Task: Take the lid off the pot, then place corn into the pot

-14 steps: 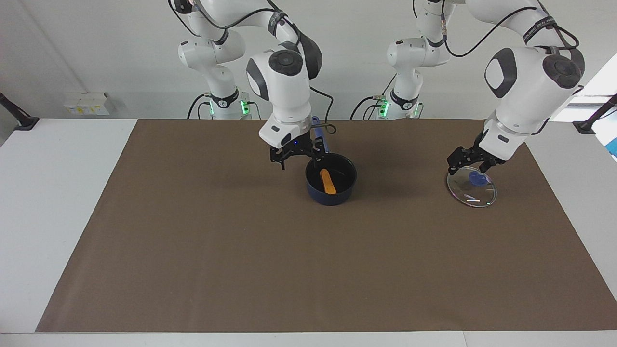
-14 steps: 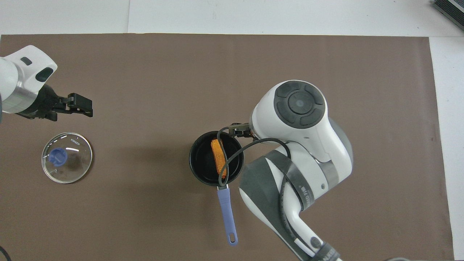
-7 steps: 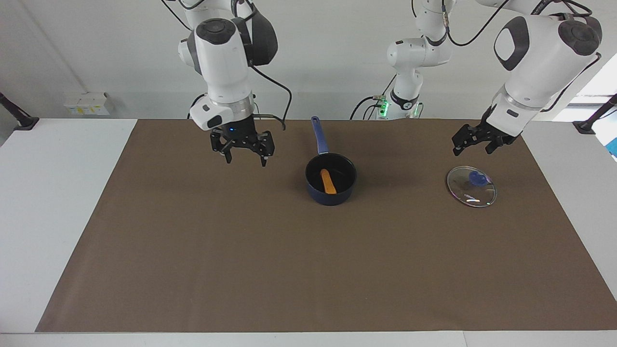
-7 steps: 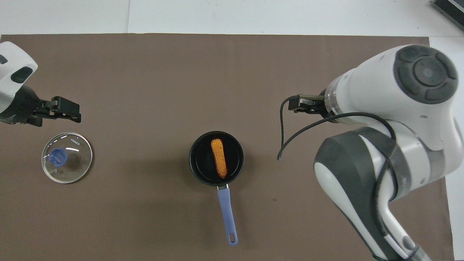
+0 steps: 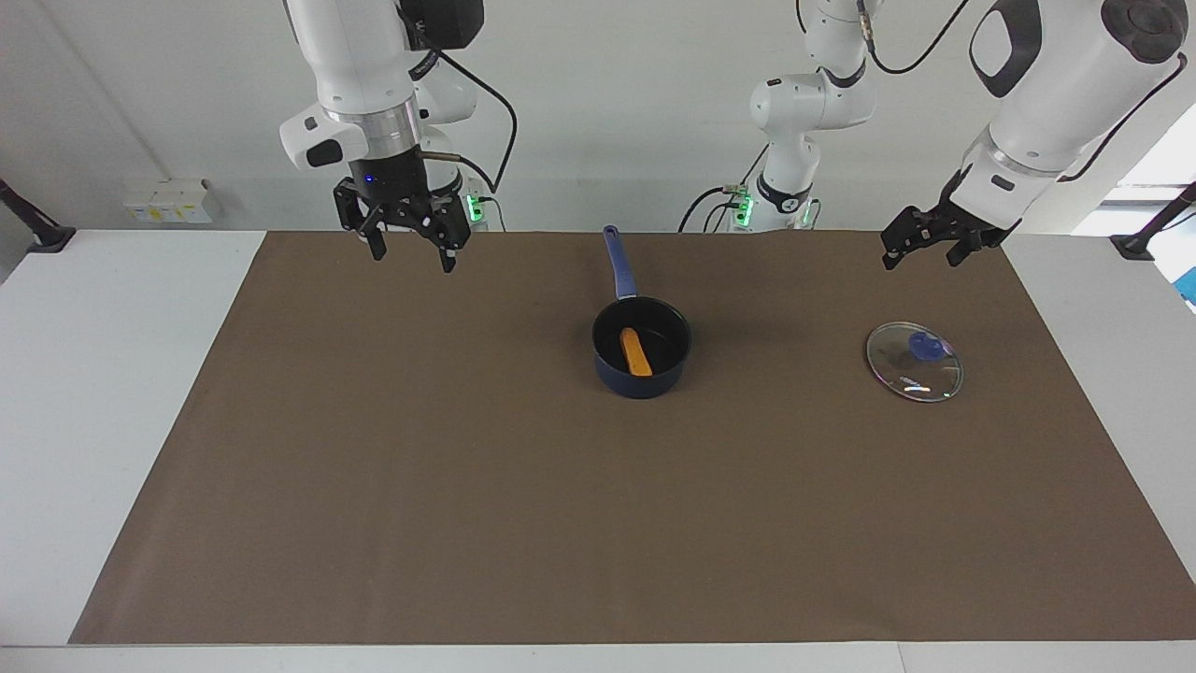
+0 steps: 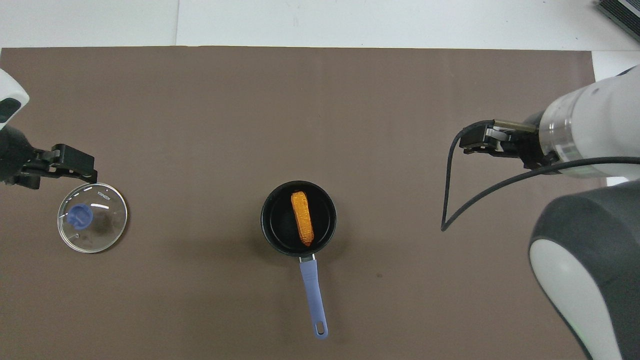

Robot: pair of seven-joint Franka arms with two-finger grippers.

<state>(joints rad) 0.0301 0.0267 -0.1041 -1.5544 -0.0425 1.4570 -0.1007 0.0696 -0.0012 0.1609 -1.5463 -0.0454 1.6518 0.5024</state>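
The bench (image 5: 112,393) is white and carries a large brown mat (image 5: 523,523) that covers most of its top. On the mat, largest of the loose things, stands the pot (image 5: 642,349) near the middle, upright and uncovered, its long blue handle (image 6: 313,295) pointing toward the robots, at twelve o'clock in the facing view and six o'clock in the overhead view. Nothing stands between the pot and either arm.

The lid (image 5: 914,361) lies flat on the mat toward the left arm's end of the bench, at three o'clock from the pot in the facing view and well apart from it, with its blue knob (image 6: 79,216) up.

The corn (image 6: 302,218) lies inside the pot on its black bottom, running lengthwise in line with the handle.

The right gripper (image 5: 409,245) hangs in the air over the mat, at about ten o'clock from the pot in the facing view, its fingers (image 5: 448,259) spread and holding nothing. A black cable (image 6: 450,200) loops down from its wrist. The left gripper (image 5: 925,250) hangs over the mat above the lid, at twelve o'clock from it in the facing view, clear of the knob, its fingers (image 5: 889,259) released and empty.
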